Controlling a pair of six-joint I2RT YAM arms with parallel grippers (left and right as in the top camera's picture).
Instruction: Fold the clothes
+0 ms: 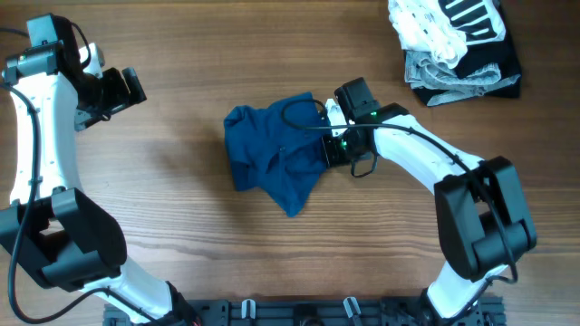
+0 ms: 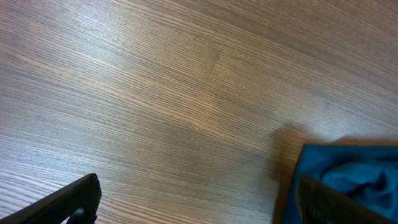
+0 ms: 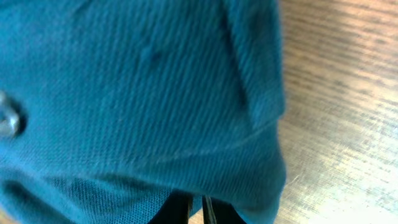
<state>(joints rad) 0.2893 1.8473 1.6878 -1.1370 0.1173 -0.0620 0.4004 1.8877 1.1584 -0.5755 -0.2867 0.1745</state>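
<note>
The deep-blue garment (image 1: 272,154) lies crumpled at the middle of the table. My right gripper (image 1: 328,136) is at its right edge, shut on a fold of the blue fabric (image 3: 143,93), which fills the right wrist view; the fingertips (image 3: 198,208) show pressed together under the cloth. My left gripper (image 1: 127,88) is open and empty, held above the bare table at the far left, well apart from the garment. In the left wrist view a corner of the garment (image 2: 354,174) shows at the lower right behind one finger.
A pile of other garments stands at the back right corner: a white black-striped one (image 1: 449,23) on top of grey (image 1: 453,77) and black folded ones. The wooden table (image 1: 163,208) surrounds the blue garment.
</note>
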